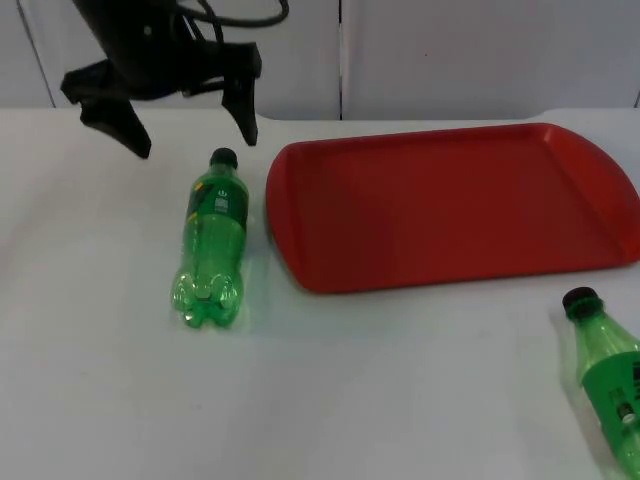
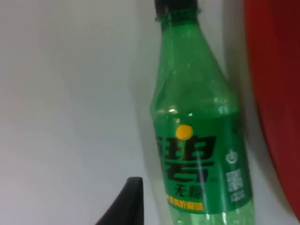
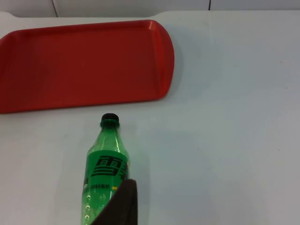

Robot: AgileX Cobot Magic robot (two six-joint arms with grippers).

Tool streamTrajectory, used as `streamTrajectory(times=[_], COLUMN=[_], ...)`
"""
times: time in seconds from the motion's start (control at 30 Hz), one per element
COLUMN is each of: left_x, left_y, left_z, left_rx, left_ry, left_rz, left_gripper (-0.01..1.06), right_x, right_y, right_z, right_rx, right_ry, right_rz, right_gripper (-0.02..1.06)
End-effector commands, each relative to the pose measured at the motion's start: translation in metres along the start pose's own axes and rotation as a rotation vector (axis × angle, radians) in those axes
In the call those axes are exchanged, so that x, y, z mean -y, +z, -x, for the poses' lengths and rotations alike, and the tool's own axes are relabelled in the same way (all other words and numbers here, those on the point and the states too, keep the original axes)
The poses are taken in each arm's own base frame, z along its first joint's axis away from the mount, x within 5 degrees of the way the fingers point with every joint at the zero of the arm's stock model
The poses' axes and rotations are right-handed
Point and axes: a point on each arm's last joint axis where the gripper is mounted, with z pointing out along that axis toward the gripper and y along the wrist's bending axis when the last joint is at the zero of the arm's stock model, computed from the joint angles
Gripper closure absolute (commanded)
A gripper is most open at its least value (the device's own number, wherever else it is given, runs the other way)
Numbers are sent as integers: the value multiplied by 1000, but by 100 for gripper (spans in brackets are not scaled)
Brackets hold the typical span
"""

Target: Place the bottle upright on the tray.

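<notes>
A green plastic bottle with a black cap lies on its side on the white table, cap toward the wall, just left of the red tray. My left gripper hangs open above and behind the bottle's cap, holding nothing. In the left wrist view the bottle lies beside the tray's edge. A second green bottle lies at the front right, below the tray. My right gripper hovers over that bottle, with the tray beyond its cap.
The tray holds nothing and reaches almost to the grey partition wall. Open white table spreads between the two bottles and along the front.
</notes>
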Motion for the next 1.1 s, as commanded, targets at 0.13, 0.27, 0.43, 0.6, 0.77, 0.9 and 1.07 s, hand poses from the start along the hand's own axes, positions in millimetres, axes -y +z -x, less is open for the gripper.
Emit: streamTrajectory(times=[0.13, 0.27, 0.43, 0.6, 0.77, 0.9, 1.07], left_x=[-1, -3, -2, -3, -4, -7, -8], left_y=[26, 45, 60, 69, 76, 78, 87], left_z=[-1, -3, -2, 2, 7, 8, 5], left_rx=[-20, -62, -62, -83, -87, -82, -94], left_ry=[-53, -58, -56, -49, -36, -28, -29], left_rz=[16, 24, 26, 36, 52, 77, 81], left_gripper=[0, 0, 0, 0, 0, 0, 0], right_x=[0, 0, 0, 0, 0, 0, 0], right_y=[-1, -1, -1, -1, -1, -1, -1], right_z=[0, 0, 0, 0, 0, 0, 0], right_rx=[9, 9, 9, 9, 9, 9, 9], right_ry=[3, 3, 3, 3, 3, 3, 3], right_rz=[-3, -3, -3, -3, -3, -3, -3], right_gripper=[0, 0, 0, 0, 0, 0, 0])
